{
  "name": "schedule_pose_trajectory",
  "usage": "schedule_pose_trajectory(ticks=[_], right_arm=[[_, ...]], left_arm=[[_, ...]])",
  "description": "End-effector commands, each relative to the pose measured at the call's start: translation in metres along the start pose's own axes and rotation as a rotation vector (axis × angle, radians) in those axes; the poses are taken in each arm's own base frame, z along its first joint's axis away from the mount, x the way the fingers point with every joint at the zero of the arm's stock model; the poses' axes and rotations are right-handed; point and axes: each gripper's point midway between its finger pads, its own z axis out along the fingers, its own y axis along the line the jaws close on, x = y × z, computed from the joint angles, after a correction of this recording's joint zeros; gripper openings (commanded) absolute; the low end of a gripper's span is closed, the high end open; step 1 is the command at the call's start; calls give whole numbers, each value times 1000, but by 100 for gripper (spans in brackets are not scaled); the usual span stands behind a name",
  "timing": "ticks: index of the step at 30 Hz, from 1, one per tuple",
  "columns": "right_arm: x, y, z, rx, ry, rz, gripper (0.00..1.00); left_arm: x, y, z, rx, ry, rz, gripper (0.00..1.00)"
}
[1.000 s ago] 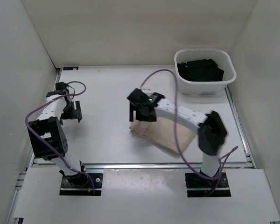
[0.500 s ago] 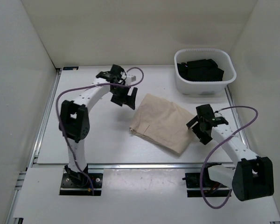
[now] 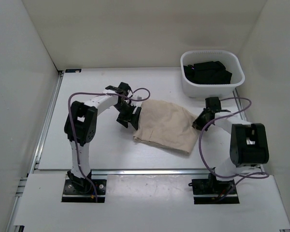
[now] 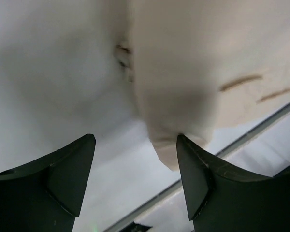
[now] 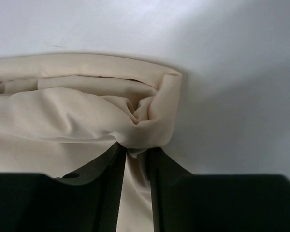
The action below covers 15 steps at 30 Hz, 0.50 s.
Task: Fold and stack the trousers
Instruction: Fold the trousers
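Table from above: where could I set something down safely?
Bare table lies along its far side, left of the white tub, and along the near edge before the trousers. Crowded: both trouser ends, where the left gripper and right gripper sit.

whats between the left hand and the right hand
The trousers fill that stretch, with the left hand at one edge and the right hand at the opposite one; the top view shows it.

Soft, even white light fills the top view, and shadows there are faint. The left wrist view is blurred all over, smearing the trousers (image 4: 193,72) at their edge. The right wrist view is sharper, with the right gripper (image 5: 135,153) a dark, unlit mass.
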Motion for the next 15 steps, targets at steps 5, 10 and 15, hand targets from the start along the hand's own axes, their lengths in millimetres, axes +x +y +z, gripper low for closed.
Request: schedule_pose_trajectory(ticks=[5, 10, 15], right_arm=[[10, 110, 2, -281, 113, -351, 22], [8, 144, 2, -314, 128, -476, 54], [-4, 131, -14, -241, 56, -483, 78]], left_arm=[[37, -14, -68, -9, -134, 14, 91], [24, -3, -102, -94, -260, 26, 100], [-28, 47, -130, -230, -386, -33, 100]])
